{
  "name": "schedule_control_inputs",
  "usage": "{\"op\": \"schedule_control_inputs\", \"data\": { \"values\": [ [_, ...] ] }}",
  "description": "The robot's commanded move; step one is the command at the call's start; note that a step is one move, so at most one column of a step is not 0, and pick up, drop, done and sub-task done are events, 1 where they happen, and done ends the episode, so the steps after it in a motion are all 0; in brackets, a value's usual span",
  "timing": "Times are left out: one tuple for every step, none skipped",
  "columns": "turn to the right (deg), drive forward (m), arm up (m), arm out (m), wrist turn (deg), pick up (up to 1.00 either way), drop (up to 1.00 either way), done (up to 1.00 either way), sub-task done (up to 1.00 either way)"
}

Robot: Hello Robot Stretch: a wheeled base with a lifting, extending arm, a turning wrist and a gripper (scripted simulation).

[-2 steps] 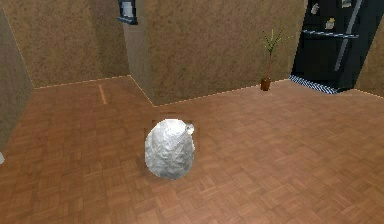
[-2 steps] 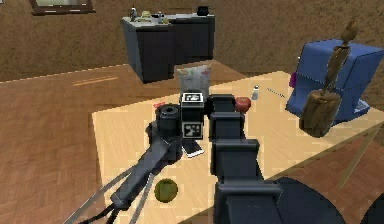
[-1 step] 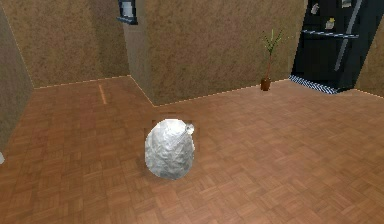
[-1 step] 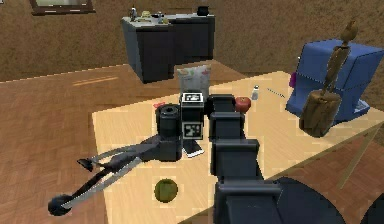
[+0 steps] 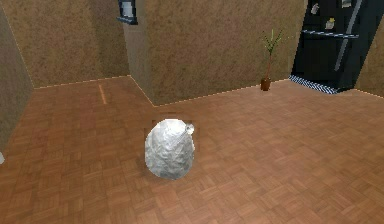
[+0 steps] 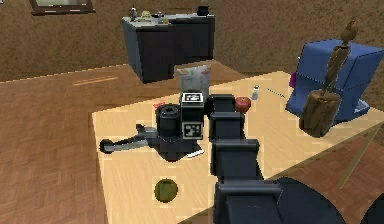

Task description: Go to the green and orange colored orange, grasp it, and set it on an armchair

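Orange, a small round fruit of green with an orange tinge, lies on the pale wooden surface in the arm side view. It sits toward the picture's bottom edge and just left of the dark square-section arm. The black two-fingered tool sits farther up the picture, its thin fingers pointing toward the view's left. Only bare tabletop lies at its far end, so it holds nothing; how wide the fingers are set cannot be told. The tool and the orange are apart, with bare wood between them. A blue box-like object stands on the surface toward its right end, and a brown bulbous object with a thin neck stands in front of it. A pale translucent box and a small white bottle stand at the surface's far edge. The forward view gives brown parquet floor with a crumpled silver-grey lump lying on it. Assessment: the approach is judged done, as the arm reaches over the surface that carries the orange. The grasp is not yet made. Outstanding: bring the tool to the fruit, take and lift it, carry it to the armchair and set it on the seat.
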Motion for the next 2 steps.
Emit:
{"op": "schedule_control_inputs", "data": {
  "values": [
    [0.0,0.0,0.0,0.0,24.0,0.0,0.0,0.0,0.0],
    [0.0,0.0,-0.3,0.0,0.0,0.0,0.0,0.0,0.0]
  ]
}}
